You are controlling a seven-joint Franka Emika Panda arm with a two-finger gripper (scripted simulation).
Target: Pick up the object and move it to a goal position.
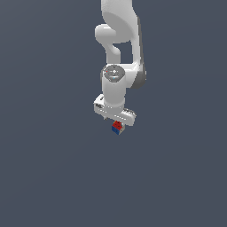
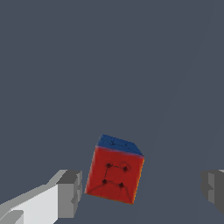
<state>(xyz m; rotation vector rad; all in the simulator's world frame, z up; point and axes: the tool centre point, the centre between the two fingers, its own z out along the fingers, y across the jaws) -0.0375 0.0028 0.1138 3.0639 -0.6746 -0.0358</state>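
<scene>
In the wrist view the two grey fingertips (image 2: 70, 192) sit closest to the camera, one at each side, with the cube (image 2: 114, 174) between them but touching neither; there is a clear gap on both sides, wider on one side than the other. So the gripper (image 1: 117, 120) stands wide, holding nothing. The cube shows a red face toward the wrist camera and a blue face beside it, and it is turned a little askew to the line between the fingers. In the exterior view the white arm (image 1: 119, 48) hangs straight down over the plain dark floor (image 1: 48, 177), and the cube peeks out just below the gripper, red above, blue beneath. I judge that the approach is not done and the gripper is still above the cube, so the grasp is not yet made. Lowering, closing, lifting and carrying to the goal all remain. No goal marker is visible in either view.
</scene>
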